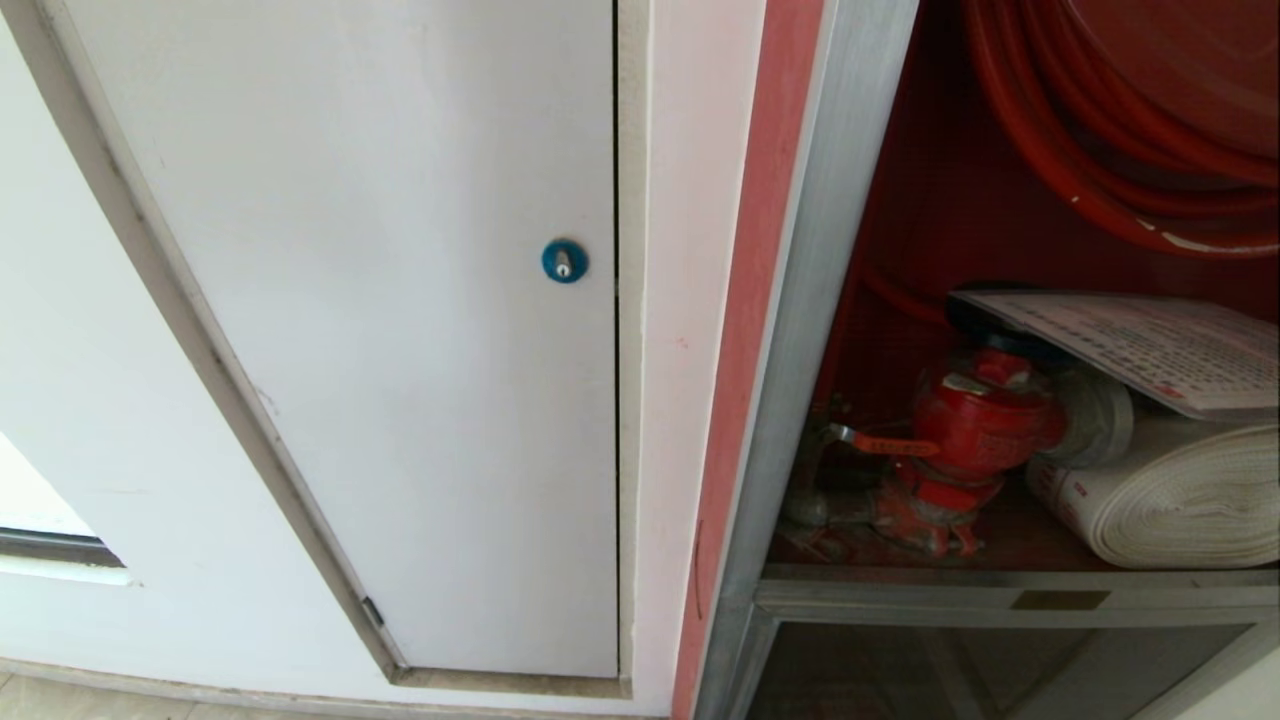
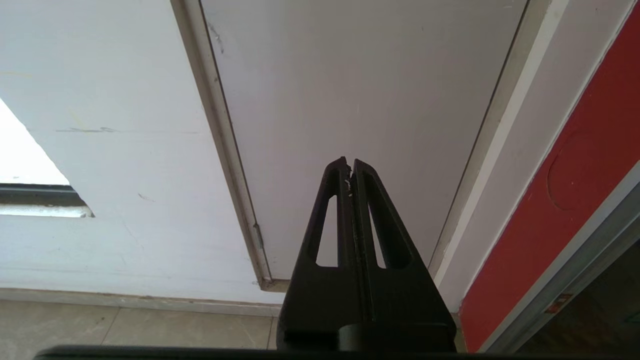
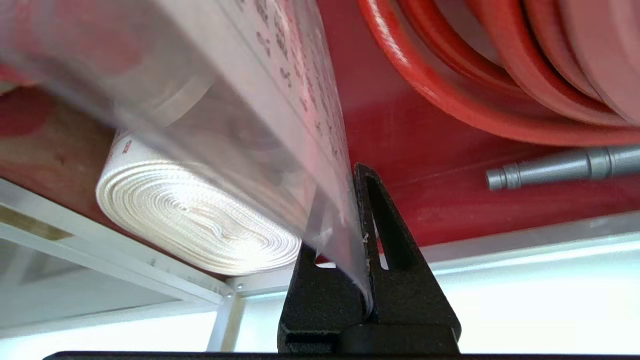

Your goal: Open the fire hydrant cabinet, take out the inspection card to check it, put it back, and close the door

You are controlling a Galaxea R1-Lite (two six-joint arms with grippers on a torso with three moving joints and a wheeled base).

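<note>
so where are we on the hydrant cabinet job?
Done: the fire hydrant cabinet stands open, red interior, valve and rolled white hose exposed. In hand: the right tool is shut on the inspection card, which sits over the hose, inside the cabinet. The frames don't show whether it's going out or back. Left: closing the door. The left tool is shut, idle by the white panel.

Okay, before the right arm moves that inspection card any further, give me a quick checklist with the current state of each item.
1. Right gripper shut on the inspection card: ok.
2. Fire hydrant cabinet open: ok.
3. Card clear of the rolled white hose beneath it: cannot tell.
4. Card clear of the red valve: cannot tell, their edges overlap in the head view.
5. Left gripper shut and away from the cabinet, facing the white panel: ok.
</note>
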